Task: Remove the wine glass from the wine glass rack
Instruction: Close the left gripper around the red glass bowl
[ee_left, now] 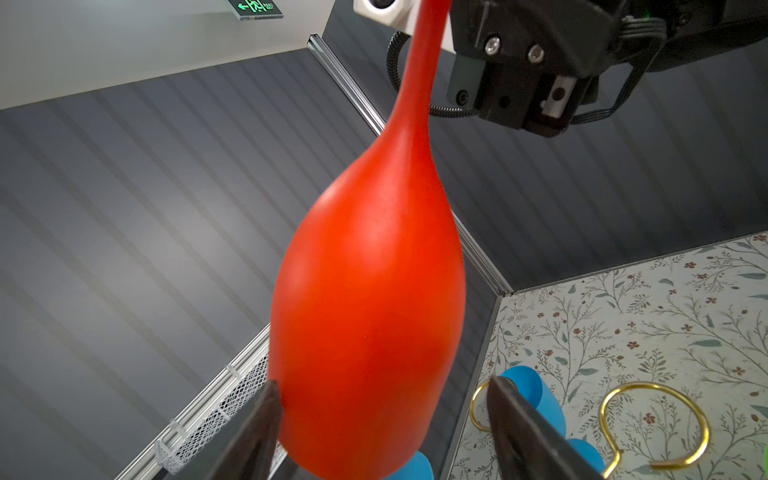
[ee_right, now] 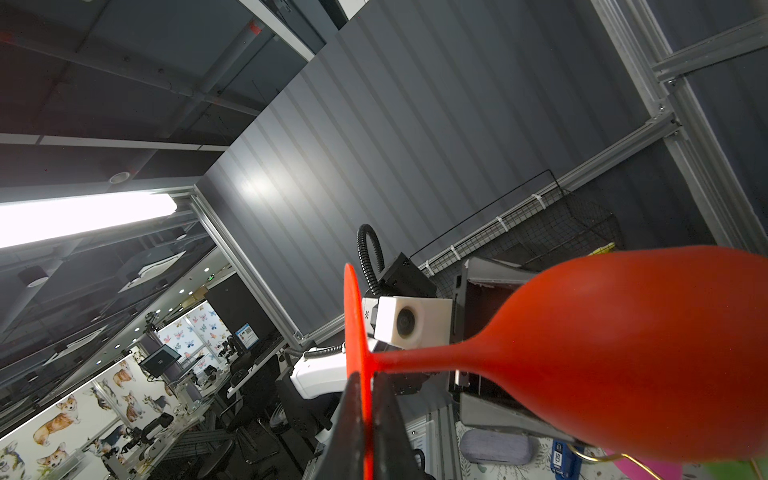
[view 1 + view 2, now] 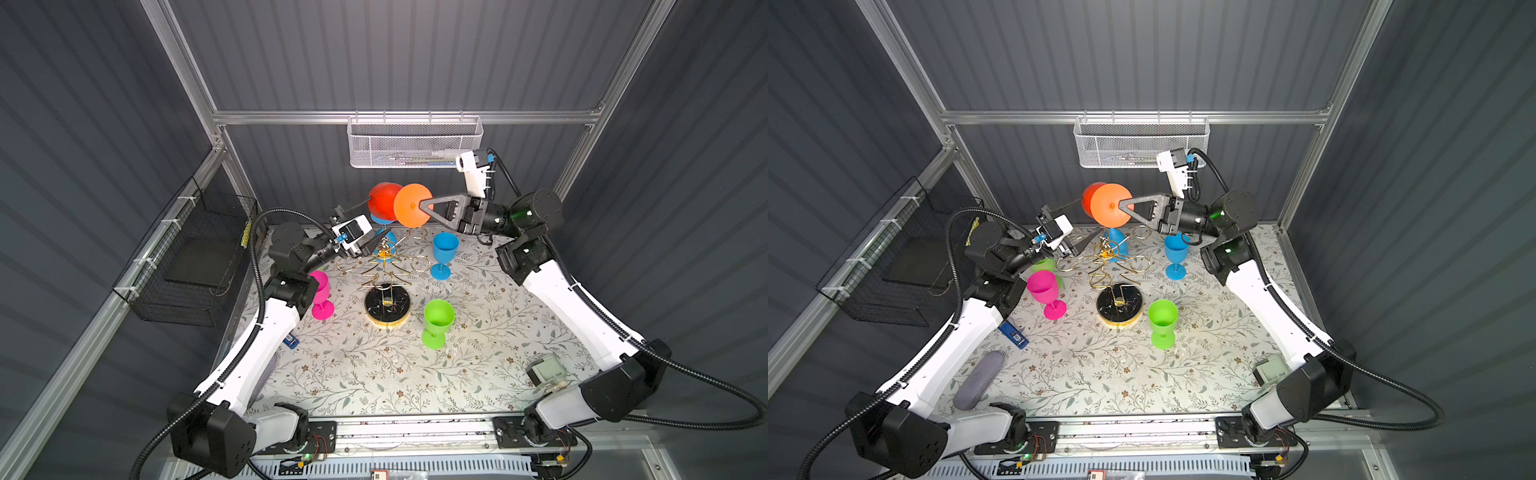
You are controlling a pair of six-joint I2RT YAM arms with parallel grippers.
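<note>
A red-orange wine glass (image 3: pixel 384 199) (image 3: pixel 1111 205) lies on its side in the air above the table's back edge, clear of the gold wine glass rack (image 3: pixel 384 266) (image 3: pixel 1113 266). My right gripper (image 3: pixel 422 204) (image 3: pixel 1121 204) (image 2: pixel 363 376) is shut on the thin edge of the glass's foot. My left gripper (image 3: pixel 372 222) (image 3: pixel 1086 222) (image 1: pixel 384 392) is open around the bowl (image 1: pixel 370 311). One of its fingers sits at the bowl's side and the other stands apart from it. A blue glass (image 3: pixel 380 220) (image 1: pixel 536 399) hangs on a back arm of the rack.
Upright on the floral mat stand a blue glass (image 3: pixel 444 251), a green glass (image 3: pixel 438 320) and a pink glass (image 3: pixel 320 293). The rack's black base (image 3: pixel 387 305) sits mid-table. A white mesh basket (image 3: pixel 415 141) hangs on the back rail and a black wire basket (image 3: pixel 195 257) on the left wall.
</note>
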